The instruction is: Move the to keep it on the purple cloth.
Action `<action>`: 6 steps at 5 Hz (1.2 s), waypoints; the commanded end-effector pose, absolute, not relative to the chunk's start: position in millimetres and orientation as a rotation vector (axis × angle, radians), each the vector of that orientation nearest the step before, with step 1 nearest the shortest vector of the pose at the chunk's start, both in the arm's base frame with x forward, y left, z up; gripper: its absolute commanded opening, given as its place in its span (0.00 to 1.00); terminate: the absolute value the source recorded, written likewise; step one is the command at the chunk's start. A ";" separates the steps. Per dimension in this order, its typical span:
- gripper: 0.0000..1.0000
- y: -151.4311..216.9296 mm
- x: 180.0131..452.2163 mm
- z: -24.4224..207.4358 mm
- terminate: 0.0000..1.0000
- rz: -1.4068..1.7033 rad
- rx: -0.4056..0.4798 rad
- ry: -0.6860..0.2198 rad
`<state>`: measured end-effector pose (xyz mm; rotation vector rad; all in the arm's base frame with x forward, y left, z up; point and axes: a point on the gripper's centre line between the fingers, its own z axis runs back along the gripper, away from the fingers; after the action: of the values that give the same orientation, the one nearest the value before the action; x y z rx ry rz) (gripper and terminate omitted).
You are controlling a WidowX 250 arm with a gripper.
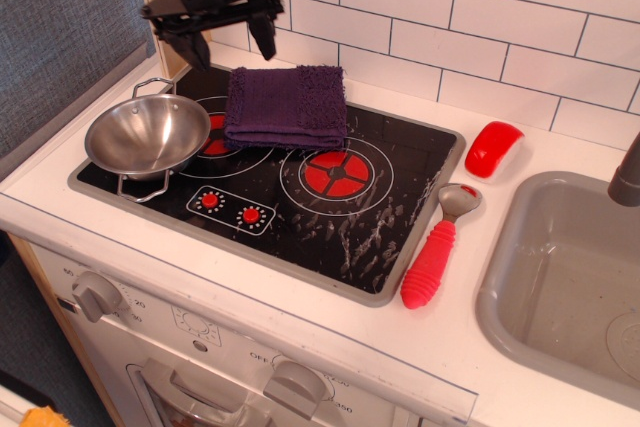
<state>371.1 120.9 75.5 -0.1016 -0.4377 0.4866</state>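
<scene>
The purple cloth (287, 105) is a folded dark purple towel with a ribbed right edge. It lies on the back left of the black stove top (330, 217), over part of the left burner. A steel bowl (147, 134) with wire handles sits on the stove's left end, just left of the cloth with a small gap between them. My gripper (231, 51) hangs open and empty above the cloth's back left edge, its two black fingers spread wide and pointing down.
A red-handled spoon (434, 251) lies on the white counter right of the stove. A red curved object (493, 148) lies by the tiled wall. A grey sink (570, 287) is at the right. The stove's knobs are at the front.
</scene>
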 end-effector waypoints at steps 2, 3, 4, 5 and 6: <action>1.00 114.9 413.8 58.7 0.00 0.462 -0.103 -0.395; 1.00 114.3 412.9 43.9 0.00 0.473 -0.113 -0.364; 1.00 107.7 405.8 36.8 0.00 0.463 -0.111 -0.345; 1.00 99.5 399.7 31.8 0.00 0.460 -0.104 -0.320; 1.00 88.5 393.2 30.0 0.00 0.454 -0.094 -0.302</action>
<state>392.8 93.8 18.8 -0.0931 -0.2788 0.4625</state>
